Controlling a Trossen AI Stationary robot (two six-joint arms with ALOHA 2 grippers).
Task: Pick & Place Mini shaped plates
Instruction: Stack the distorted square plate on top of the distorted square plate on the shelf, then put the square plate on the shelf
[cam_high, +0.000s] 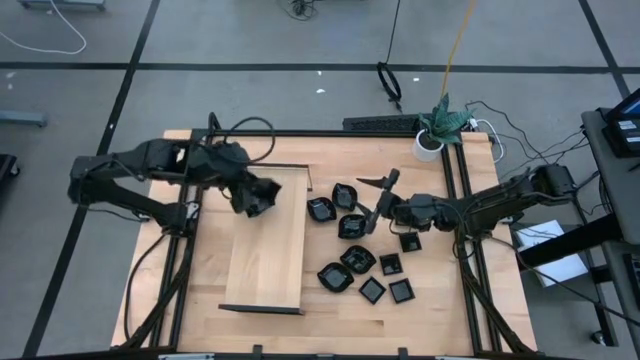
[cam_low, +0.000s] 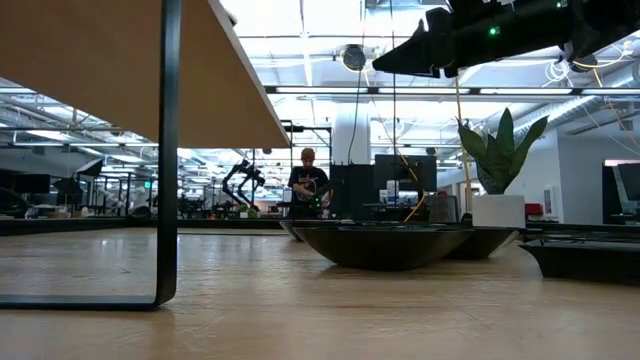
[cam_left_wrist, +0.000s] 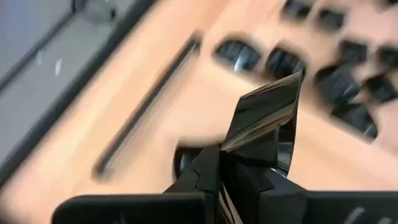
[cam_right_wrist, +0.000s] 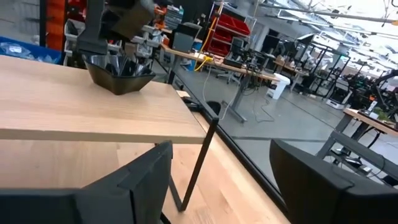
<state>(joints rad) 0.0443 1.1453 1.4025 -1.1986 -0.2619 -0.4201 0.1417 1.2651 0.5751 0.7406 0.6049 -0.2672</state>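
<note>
High view: my left gripper (cam_high: 258, 197) pinches 1 mini plate (cam_high: 262, 203) over the wooden board (cam_high: 262, 260); next I lower and release. Right gripper (cam_high: 372, 203) waits, jaws spread, by the other plates (cam_high: 360, 262).

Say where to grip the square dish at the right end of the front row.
Pinch the square dish by its raised rim, straight down from above, probably on its right side: it lies flat, open side up, and another dish crowds its left.
</note>
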